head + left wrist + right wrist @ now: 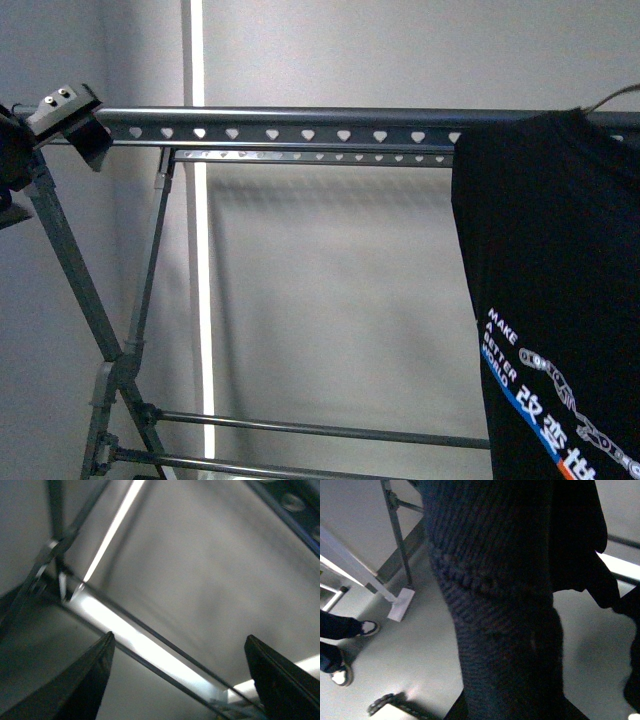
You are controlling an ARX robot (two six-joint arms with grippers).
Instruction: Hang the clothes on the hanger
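Note:
The clothes (560,300), a black T-shirt with white "MAKE A BETTER WORLD" print and a blue-orange stripe, hang at the right with their top at the height of the hanger's rail. The hanger (320,115) is a grey metal rack with a long round rail, strips punched with heart holes and crossed legs. My right gripper (507,705) is shut on the clothes (490,580), and the dark ribbed fabric fills its view and hides the fingers. My left gripper (179,636) is open with nothing between its dark fingertips (95,670). The left arm (65,115) sits by the rail's left end.
A thin curved wire (612,95) shows above the shirt's top edge. The rack's lower crossbars (320,430) run behind, before a pale wall. A rack leg (395,525), a person's shoes (367,627) and a dark chain-like piece (385,702) are on the floor below.

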